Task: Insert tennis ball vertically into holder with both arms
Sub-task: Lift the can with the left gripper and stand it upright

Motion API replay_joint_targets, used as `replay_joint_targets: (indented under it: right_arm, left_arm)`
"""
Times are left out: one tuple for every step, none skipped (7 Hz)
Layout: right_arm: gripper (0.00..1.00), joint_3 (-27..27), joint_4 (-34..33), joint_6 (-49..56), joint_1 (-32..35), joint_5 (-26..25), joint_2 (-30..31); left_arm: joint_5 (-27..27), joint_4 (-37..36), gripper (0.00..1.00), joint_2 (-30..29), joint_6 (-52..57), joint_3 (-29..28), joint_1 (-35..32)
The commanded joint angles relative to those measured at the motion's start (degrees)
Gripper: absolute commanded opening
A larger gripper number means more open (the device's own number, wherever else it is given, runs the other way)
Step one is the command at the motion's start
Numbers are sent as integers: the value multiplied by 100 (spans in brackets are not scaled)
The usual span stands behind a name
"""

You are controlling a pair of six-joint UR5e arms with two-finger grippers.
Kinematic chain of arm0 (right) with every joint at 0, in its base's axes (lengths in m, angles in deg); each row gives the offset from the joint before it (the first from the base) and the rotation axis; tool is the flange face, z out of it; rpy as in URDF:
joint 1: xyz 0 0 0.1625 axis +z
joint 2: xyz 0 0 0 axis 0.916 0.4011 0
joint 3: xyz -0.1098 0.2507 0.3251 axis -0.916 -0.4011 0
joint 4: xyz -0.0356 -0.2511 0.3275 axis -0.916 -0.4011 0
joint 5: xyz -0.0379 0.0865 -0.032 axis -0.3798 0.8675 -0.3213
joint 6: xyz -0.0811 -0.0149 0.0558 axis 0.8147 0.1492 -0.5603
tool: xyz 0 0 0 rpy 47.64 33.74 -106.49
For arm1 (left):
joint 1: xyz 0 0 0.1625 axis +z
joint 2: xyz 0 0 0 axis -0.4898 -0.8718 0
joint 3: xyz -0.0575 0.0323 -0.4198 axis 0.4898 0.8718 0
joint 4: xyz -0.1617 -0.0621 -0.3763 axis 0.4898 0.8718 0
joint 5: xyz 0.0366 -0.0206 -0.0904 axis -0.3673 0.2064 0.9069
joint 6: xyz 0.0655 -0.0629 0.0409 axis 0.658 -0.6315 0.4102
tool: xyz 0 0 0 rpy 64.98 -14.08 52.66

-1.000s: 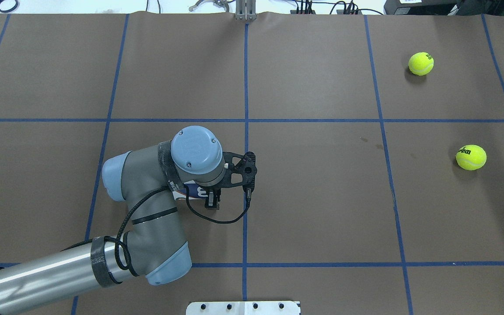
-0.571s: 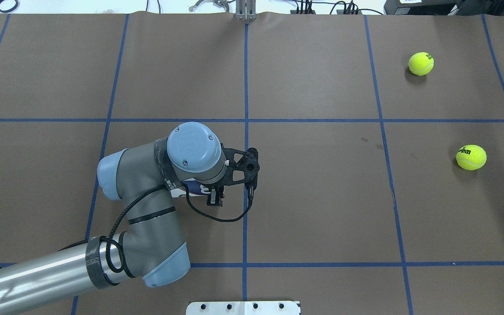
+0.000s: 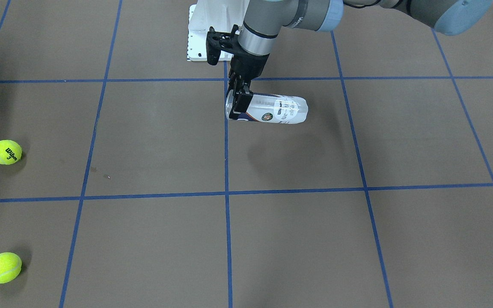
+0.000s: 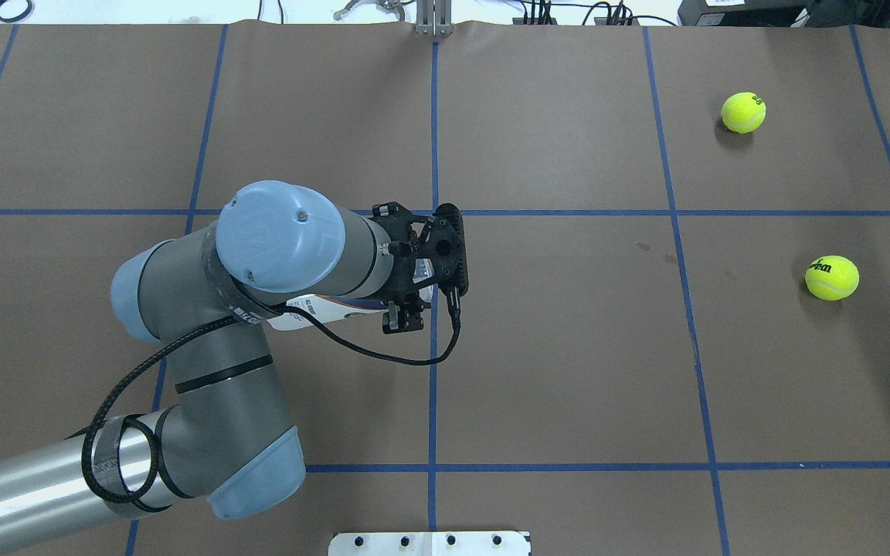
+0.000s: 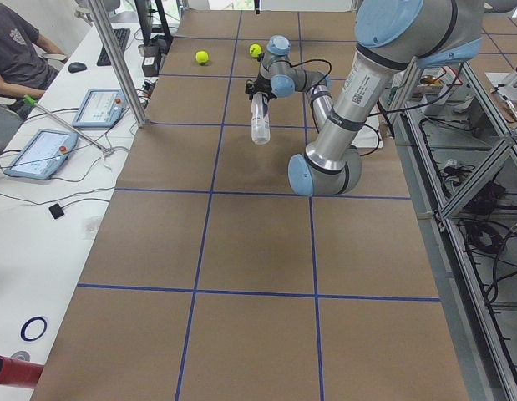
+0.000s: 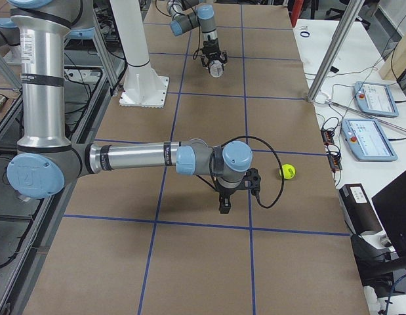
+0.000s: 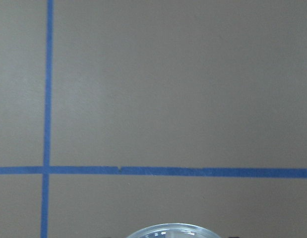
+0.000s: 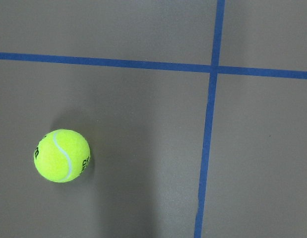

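The holder (image 3: 274, 111), a clear can with a navy-and-white Wilson label, hangs roughly level above the table. My left gripper (image 3: 238, 101) is shut on its open end. In the overhead view my left gripper (image 4: 404, 313) shows, and the arm hides most of the holder (image 4: 320, 308). The holder's rim (image 7: 175, 231) shows at the bottom of the left wrist view. Two tennis balls (image 4: 831, 277) (image 4: 743, 112) lie at the right. My right gripper (image 6: 225, 203) points down near one ball (image 6: 288, 171); I cannot tell whether it is open. That ball (image 8: 61, 155) shows in the right wrist view.
The white pedestal base (image 3: 199, 38) stands at the robot's edge of the table, behind the holder. Blue tape lines cross the brown table cover (image 4: 568, 347). Tablets and cables lie on the side bench (image 6: 373, 131) beyond the far edge.
My left arm has risen and moved away from the robot's edge with the holder in its gripper. The wrist has tilted. The balls have not moved.
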Motion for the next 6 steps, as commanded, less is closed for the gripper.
replay_joint_targets:
  right_arm:
    - [100, -4, 3, -3, -7, -9, -9]
    - [100, -4, 12, -3, -7, -9, -17]
    - [100, -4, 12, -3, -7, -9, -35]
    - [100, 5, 12, -3, -7, -9, -70]
    - [100, 5, 38, 5, -7, -26, -88]
    - [100, -48, 412, -3, -7, -27, -105]
  left_arm:
    - [-139, 1743, 69, 75, -1178, -210, -13]
    - [-479, 2778, 69, 75, -1565, -612, 4]
    - [-900, 4042, 69, 66, -1917, -1208, 57]
    - [-1243, 5281, 69, 22, -2086, -1823, 75]
    - [-1517, 6433, 69, 5, -2149, -2343, 84]
    - [-1702, 7367, 69, -22, -2149, -2583, 101]
